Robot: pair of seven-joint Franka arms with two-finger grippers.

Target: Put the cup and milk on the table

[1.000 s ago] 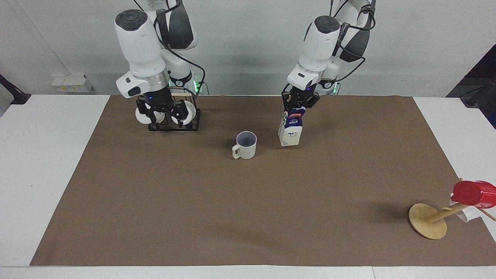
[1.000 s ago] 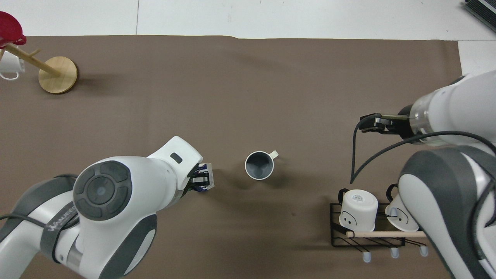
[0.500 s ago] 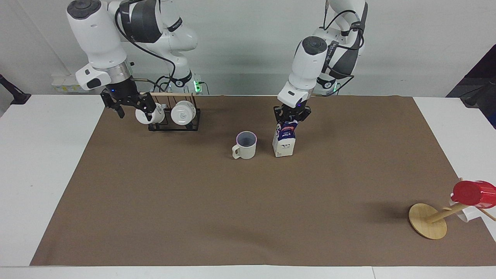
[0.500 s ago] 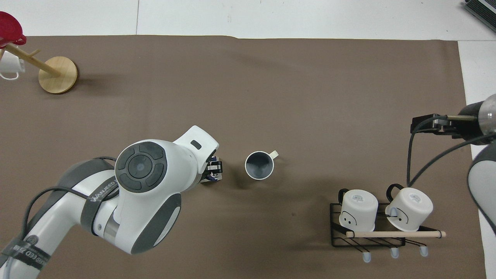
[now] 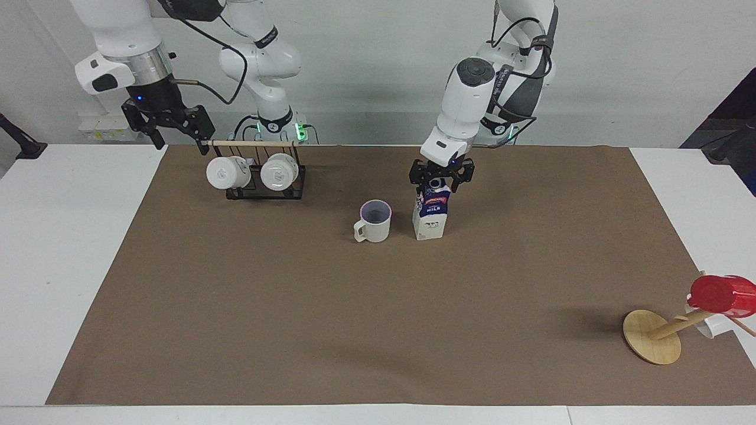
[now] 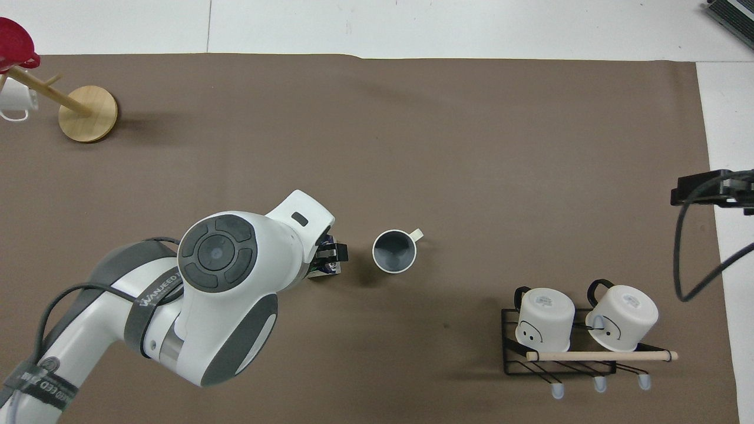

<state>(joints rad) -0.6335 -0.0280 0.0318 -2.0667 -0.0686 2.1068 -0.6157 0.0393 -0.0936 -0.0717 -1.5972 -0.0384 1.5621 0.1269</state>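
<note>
Milk carton (image 5: 430,213), a small gable-top pack w/ white body, dark blue top and red band, is now standing upright on the brown paper-like mat of the white worktop (image 5: 77,254), having been tilted and hanging in the left gripper (image 5: 440,177) a sec ago. Left gripper's fingers (image 5: 416,179) are now spreading apart to either side of the carton's top, released, after being clenched on it half a sec back. Whether they are still brushing the carton, cannot tell.

Cream-white cylindrical mug w/ loop handle and greyish inside (image 5: 373,221) is sitting upright on the mat just beside the carton, toward the right arm's end, unchanged in position; the two are standing near but apart.

Right gripper (image 5: 175,131) is pulling up and away toward the right arm's end of the worktop, now hanging in the air over the mat's edge by the black wire rack w/ a wooden rod (image 5: 264,189), fingers spread and carrying nothing. A sec ago it was lower, directly in front of the rack.

Two white mugs w/ round logos (image 6: 545,318) are lying tipped on that rack. At the left arm's end, farther from the robots, a red cup (image 5: 722,294) is hanging on a wooden peg stand w/ round base (image 5: 651,336).
</note>
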